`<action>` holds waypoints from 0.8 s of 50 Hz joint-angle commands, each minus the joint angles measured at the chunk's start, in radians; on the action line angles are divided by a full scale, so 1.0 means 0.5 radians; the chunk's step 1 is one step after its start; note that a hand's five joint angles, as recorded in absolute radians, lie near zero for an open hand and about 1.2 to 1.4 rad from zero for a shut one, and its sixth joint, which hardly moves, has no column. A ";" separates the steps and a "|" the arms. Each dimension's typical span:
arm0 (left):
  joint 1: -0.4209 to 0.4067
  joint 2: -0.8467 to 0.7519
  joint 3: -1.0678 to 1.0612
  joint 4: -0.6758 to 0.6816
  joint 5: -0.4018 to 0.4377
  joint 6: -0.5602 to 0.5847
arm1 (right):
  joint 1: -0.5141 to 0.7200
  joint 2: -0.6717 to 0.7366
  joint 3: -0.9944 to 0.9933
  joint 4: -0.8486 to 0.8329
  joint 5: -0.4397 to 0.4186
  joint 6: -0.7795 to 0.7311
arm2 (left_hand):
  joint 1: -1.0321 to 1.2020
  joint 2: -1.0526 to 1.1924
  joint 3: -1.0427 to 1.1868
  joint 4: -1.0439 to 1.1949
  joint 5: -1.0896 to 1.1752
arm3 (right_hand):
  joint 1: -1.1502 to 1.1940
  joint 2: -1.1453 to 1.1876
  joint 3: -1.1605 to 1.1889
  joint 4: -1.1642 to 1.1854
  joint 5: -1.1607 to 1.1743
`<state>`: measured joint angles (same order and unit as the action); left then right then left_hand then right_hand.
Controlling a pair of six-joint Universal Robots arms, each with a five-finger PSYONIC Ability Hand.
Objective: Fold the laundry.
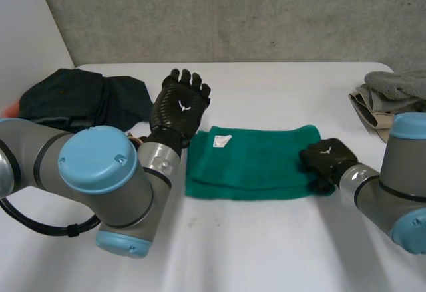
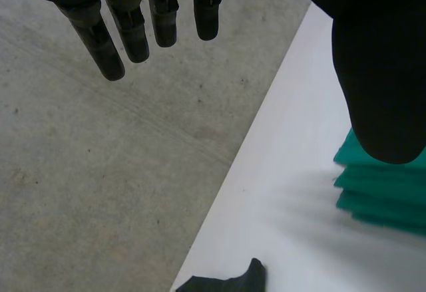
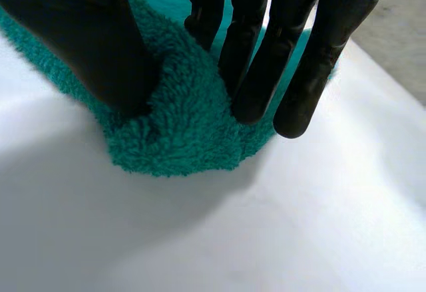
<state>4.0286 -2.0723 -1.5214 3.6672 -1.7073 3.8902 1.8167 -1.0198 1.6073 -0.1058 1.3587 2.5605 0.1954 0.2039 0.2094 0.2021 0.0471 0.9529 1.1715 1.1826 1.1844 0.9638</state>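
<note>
Green towel (image 1: pixel 253 162) lies folded in layers at the middle of the white table (image 1: pixel 266 252), long side across, with a small white tag (image 1: pixel 221 140) on its top near the far left corner. Right robot hand (image 1: pixel 326 159) sits on the towel's right end. In the right wrist view its thumb (image 3: pixel 93 46) and fingers (image 3: pixel 253 72) close toward each other with a bunched ridge of towel pinched between them, so it is gripping the towel there; the cloth edge below the fingertips rests on the table. Left robot hand (image 1: pixel 180 106) is raised just left of the towel's far left corner, apart from the cloth, back of the hand toward the head camera. In the left wrist view its fingers (image 2: pixel 133 32) are straight and spread with the thumb well apart, so it is open and holds nothing; the towel's stacked edges lie beside the thumb. Dark clothes (image 1: pixel 80 99) are heaped at the table's far left, near the left robot hand. A grey and beige pile (image 1: pixel 389 96) sits at the far right edge, well apart from the towel. Concrete wall (image 1: pixel 233 12) stands behind the table.
</note>
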 commanded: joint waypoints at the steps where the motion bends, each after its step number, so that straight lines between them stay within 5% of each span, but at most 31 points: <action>1: 0.030 0.092 -0.059 -0.051 0.000 0.000 | 0.051 -0.056 -0.137 -0.141 0.246 -0.172 | -0.042 -0.059 -0.070 -0.055 -0.094 | 0.887 0.450 0.427 0.424 0.516; 6: 0.079 0.172 -0.123 -0.057 0.000 -0.009 | 0.333 -0.117 -0.211 -0.254 0.216 -0.494 | -0.042 -0.059 -0.070 -0.055 -0.094 | 0.887 0.450 0.427 0.424 0.516; 11: 0.140 0.236 -0.188 -0.060 -0.003 -0.049 | 0.799 0.017 -0.196 -0.457 -0.127 -1.003 | -0.042 -0.059 -0.070 -0.055 -0.094 | 0.887 0.450 0.427 0.424 0.516; 17: 0.174 0.251 -0.237 -0.060 0.000 -0.104 | 0.932 0.171 -0.156 -0.442 -0.337 -1.188 | -0.042 -0.059 -0.070 -0.055 -0.094 | 0.887 0.450 0.427 0.424 0.516; 19: 0.174 0.248 -0.240 -0.060 -0.003 -0.117 | 0.926 0.168 -0.171 -0.439 -0.309 -1.133 | -0.042 -0.059 -0.070 -0.055 -0.094 | -0.286 -0.723 -0.745 -0.749 -0.656; 21: 0.171 0.245 -0.228 -0.060 -0.003 -0.129 | 0.929 0.141 -0.180 -0.457 -0.257 -0.953 | -0.042 -0.059 -0.070 -0.055 -0.094 | -1.557 -1.994 -2.016 -2.020 -1.928; 32: 0.012 0.120 0.106 -0.073 -0.021 -0.325 | 0.561 -0.365 -0.159 -0.396 -0.214 0.847 | -0.042 -0.059 -0.070 -0.055 -0.094 | -1.557 -1.994 -2.016 -2.020 -1.928; 35: -0.056 0.037 0.247 -0.149 -0.049 -0.450 | 0.469 -0.375 -0.208 -0.234 -0.226 1.069 | -0.042 -0.059 -0.070 -0.055 -0.094 | -1.557 -1.994 -2.016 -2.020 -1.928; 40: -0.136 -0.138 0.471 -0.406 -0.052 -0.650 | 0.416 -0.179 -0.425 0.110 -0.190 1.024 | -0.042 -0.059 -0.070 -0.055 -0.094 | -1.557 -1.994 -2.016 -2.020 -1.928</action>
<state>4.0226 -2.0328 -1.4339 3.6021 -1.7239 3.6959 2.0717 -1.1931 1.5065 -0.2467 1.2524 3.0202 0.1954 0.2039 0.2094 0.2021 0.0471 0.1999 0.2176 0.2104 0.2312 0.0622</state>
